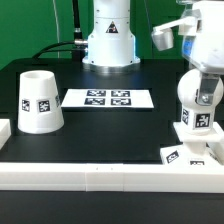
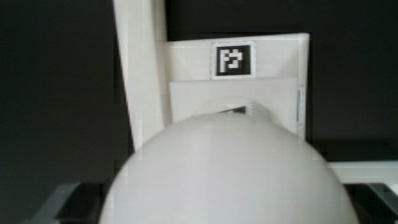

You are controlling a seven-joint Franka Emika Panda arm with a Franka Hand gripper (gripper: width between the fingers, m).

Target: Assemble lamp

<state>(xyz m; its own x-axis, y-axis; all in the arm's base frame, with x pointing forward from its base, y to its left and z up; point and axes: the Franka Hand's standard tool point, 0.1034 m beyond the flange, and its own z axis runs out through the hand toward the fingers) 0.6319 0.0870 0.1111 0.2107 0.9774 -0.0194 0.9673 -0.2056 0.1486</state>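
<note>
White plastic everywhere on a black table [image 1: 100, 125], and the bulb [image 1: 197, 98] is the thing to watch: it hangs directly over the base [image 1: 192, 143] at the exterior view's right, so close that whether the two touch is hard to say. Above it the arm [image 1: 200, 35] drops in from the top corner, and the picture edge cuts most of it off, so the gripper [image 1: 203, 72] shows only as a white body with a grey metal finger down the bulb's side. It looks clamped on the bulb, and one finger is plain to see against it. From the wrist, the bulb [image 2: 222, 170] swells blurred across the foreground and hides all but the tips of the fingers. Past it sits the base [image 2: 237, 85], its tag legible, with a rail [image 2: 135, 60] just beside it. Well away from the base, at the exterior view's left, the shade [image 1: 40, 102] stands mouth down. Between them lies the marker board [image 1: 108, 98].
</note>
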